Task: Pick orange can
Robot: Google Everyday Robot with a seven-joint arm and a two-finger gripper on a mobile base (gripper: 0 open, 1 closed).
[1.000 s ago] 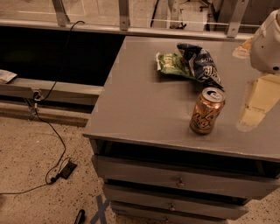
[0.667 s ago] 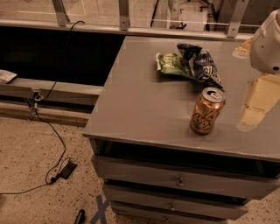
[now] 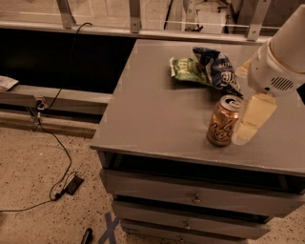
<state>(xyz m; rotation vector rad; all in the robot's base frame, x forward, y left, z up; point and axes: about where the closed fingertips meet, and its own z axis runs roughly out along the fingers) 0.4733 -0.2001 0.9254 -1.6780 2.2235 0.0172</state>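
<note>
The orange can (image 3: 223, 121) stands upright on the grey cabinet top (image 3: 157, 114), near its front edge and right of centre. It is copper-orange with a silver top, a pull tab and dark script lettering. My gripper (image 3: 251, 123) hangs from the white arm (image 3: 281, 62) at the right and reaches down to the tabletop just right of the can, almost touching its side. The gripper holds nothing that I can see.
A green snack bag (image 3: 185, 69) and a dark blue chip bag (image 3: 218, 69) lie behind the can. The cabinet has drawers (image 3: 195, 198) below. A black cable (image 3: 57, 143) runs across the speckled floor at the left. A metal rail (image 3: 133, 9) stands behind.
My gripper has moved left, from well to the right of the orange can to right beside it. The can and the bags have not moved.
</note>
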